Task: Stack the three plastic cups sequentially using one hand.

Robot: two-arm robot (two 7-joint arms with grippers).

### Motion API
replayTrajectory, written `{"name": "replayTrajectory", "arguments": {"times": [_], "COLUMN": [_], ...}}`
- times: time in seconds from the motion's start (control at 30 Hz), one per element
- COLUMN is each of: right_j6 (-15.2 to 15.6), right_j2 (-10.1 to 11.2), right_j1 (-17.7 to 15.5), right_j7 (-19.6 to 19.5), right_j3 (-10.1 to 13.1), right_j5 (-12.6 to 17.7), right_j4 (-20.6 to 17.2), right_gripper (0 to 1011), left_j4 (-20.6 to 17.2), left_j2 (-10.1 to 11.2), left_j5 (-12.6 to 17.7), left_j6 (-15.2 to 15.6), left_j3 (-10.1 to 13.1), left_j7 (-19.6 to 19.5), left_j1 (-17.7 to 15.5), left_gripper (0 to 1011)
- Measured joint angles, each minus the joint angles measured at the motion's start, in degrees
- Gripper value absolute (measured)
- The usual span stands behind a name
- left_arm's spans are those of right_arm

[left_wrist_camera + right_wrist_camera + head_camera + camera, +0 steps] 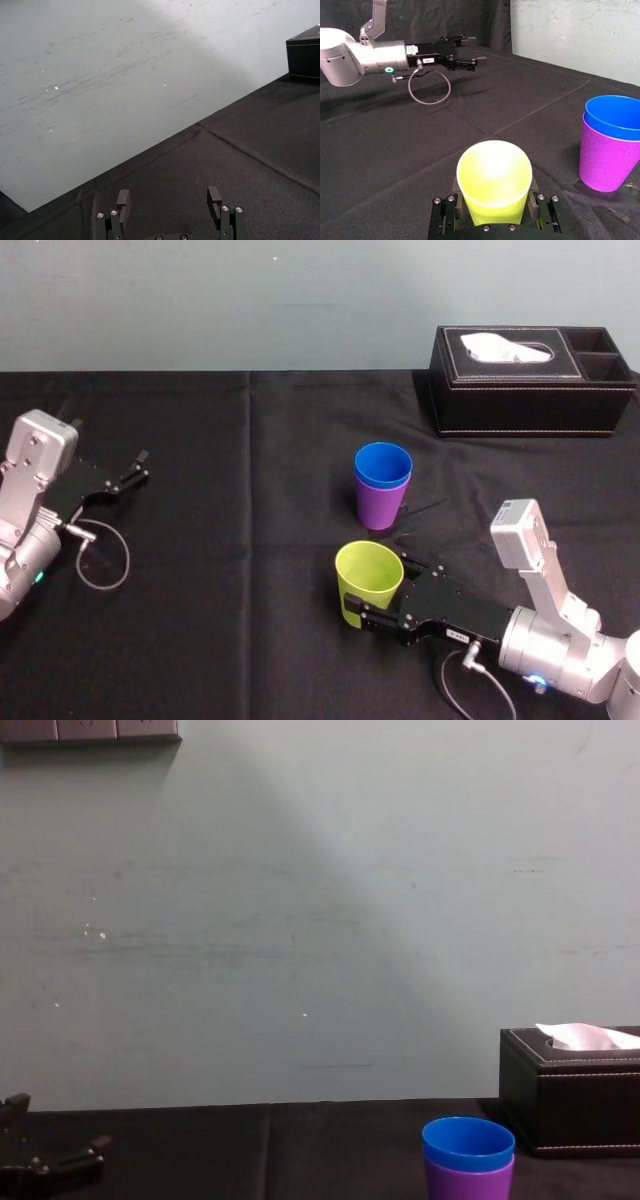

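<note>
One pincer is at work: the right pincer point(378, 592) reaches in from the robot's lower right, low over the black-draped worktop point(250, 630), and its slim black fingers are clamped on either side of the yellow-green cup point(365, 575). The right wrist view shows that pincer point(495, 212) hugging the lower part of the yellow-green cup point(494, 180), whose open mouth faces up and toward the camera. From the head view this cup leans a little to the robot's right; whether its base touches the cloth or hangs just clear of it cannot be told. Just beyond it, farther from the robot and slightly to the right, the blue cup point(383, 465) sits nested inside the purple cup point(380, 510), both upright on the worktop, with only the blue rim band showing above the purple rim. The held cup is near this pair but not touching it. The chest view sees the same pair from the side, the blue cup point(467, 1143) over the purple cup point(468, 1180). Behind them, toward the far right of the worktop, stands a black tissue box point(530, 380) with a white tissue poking out. Well apart, at the far left, the left pincer point(138, 468) is parked above the cloth, fingers spread with nothing between them, as the left wrist view point(170, 205) confirms.
</note>
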Motion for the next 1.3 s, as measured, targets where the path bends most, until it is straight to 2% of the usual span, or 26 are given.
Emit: {"name": "replayTrajectory", "arguments": {"times": [0.23, 0.37, 0.5, 0.53, 0.73, 0.87, 1.03, 1.3], "right_j6": [0.01, 0.8, 4.18, 5.8, 10.19, 11.63, 13.51, 15.45], "right_j2": [0.21, 1.14, 2.87, 3.42, 4.86, 5.1, 5.25, 4.24], "right_j1": [-0.39, -1.84, -4.03, -4.61, -5.27, -4.58, -2.12, 2.97], "right_j7": [-0.4, -1.61, -4.07, -5.01, -7.34, -8.43, -10.07, -11.46], "right_j3": [0.06, 0.82, 2.61, 3.4, 6.35, 7.34, 8.04, 7.26], "right_j5": [0.0, 0.39, 1.6, 2.31, 5.61, 6.71, 7.43, 7.22], "right_j4": [-0.68, -3.69, -9.38, -11.35, -16.46, -17.7, -18.4, -15.98], "right_gripper": [732, 732, 732, 732, 732, 732, 732, 732], "left_j4": [0.0, 0.0, 0.0, 0.0, 0.0, 0.0, 0.0, 0.0], "left_j2": [0.0, 0.0, 0.0, 0.0, 0.0, 0.0, 0.0, 0.0], "left_j5": [0.0, 0.0, 0.0, 0.0, 0.0, 0.0, 0.0, 0.0], "left_j6": [0.0, 0.0, 0.0, 0.0, 0.0, 0.0, 0.0, 0.0], "left_j3": [0.0, 0.0, 0.0, 0.0, 0.0, 0.0, 0.0, 0.0], "left_j7": [0.0, 0.0, 0.0, 0.0, 0.0, 0.0, 0.0, 0.0], "left_j1": [0.0, 0.0, 0.0, 0.0, 0.0, 0.0, 0.0, 0.0], "left_gripper": [1011, 1011, 1011, 1011, 1011, 1011, 1011, 1011]}}
